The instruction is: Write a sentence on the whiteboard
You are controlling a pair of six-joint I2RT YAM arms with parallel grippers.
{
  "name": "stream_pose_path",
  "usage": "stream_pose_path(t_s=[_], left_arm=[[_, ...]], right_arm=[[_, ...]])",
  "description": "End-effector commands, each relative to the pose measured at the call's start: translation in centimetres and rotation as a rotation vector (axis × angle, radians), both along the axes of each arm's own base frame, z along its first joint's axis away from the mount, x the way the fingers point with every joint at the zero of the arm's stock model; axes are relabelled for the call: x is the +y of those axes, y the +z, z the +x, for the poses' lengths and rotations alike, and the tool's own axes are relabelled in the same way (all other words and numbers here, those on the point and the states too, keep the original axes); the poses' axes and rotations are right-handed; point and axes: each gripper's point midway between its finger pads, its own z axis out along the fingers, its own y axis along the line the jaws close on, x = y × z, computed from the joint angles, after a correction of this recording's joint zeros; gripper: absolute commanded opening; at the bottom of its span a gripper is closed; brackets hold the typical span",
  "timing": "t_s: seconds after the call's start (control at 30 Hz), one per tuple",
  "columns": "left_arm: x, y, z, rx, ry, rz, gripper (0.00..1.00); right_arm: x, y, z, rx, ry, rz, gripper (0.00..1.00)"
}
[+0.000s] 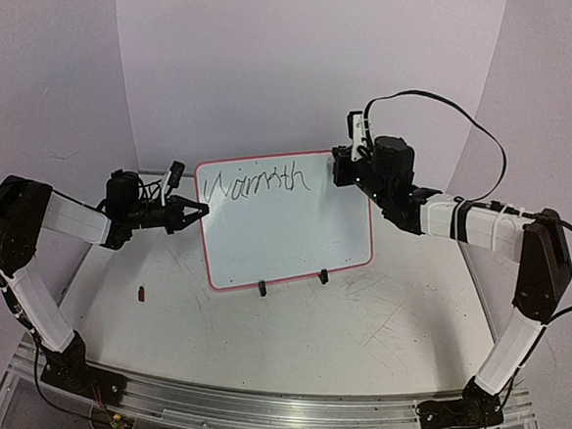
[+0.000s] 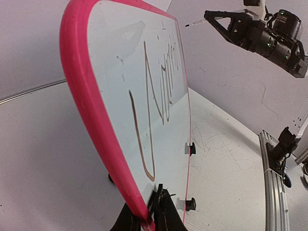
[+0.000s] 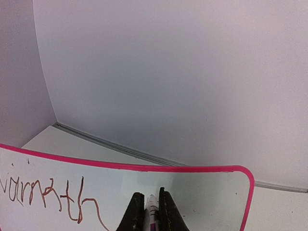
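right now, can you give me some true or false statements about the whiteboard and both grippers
1. The whiteboard stands on two black clip feet. True.
2. Two full lines of writing fill the board. False: the writing is a single word along the top, roughly "Warmth".
3. The left gripper is shut on the board's pink frame. True.
4. The right gripper is open and empty. False: it is shut on a marker.
5. The right gripper is down by the board's bottom left corner. False: it is near the top right corner.
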Motion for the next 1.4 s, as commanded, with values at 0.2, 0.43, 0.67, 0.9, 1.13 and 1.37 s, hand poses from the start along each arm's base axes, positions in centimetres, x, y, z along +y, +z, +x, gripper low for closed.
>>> stream_pose_path(t_s=[0.2, 0.43, 0.67, 0.9, 1.13, 1.37], left_arm=[[0.9, -1.8, 1.8, -0.089, 0.092, 0.133, 0.0], [0.9, -1.8, 1.8, -0.089, 0.092, 0.133, 0.0], [0.9, -1.8, 1.7, -0.089, 0.089, 0.133, 0.0], [0.9, -1.9, 1.7, -0.086, 0.088, 0.134, 0.0], [0.9, -1.9, 1.7, -0.086, 0.088, 0.134, 0.0], [0.9, -1.8, 1.8, -0.086, 0.087, 0.132, 0.0]], right_arm=[[0.7, 0.6, 1.2, -0.027, 0.003, 0.032, 0.0], [0.7, 0.5, 1.6, -0.033, -0.009, 0.027, 0.0], [1.6, 0.0, 1.8, -0.021, 0.023, 0.033, 0.0], [2.0, -0.9, 1.3, 0.021, 0.053, 0.059, 0.0], [1.7, -2.7, 0.6, 0.067, 0.056, 0.045, 0.0], [0.1, -3.6, -0.2, 0.087, 0.009, 0.032, 0.0]])
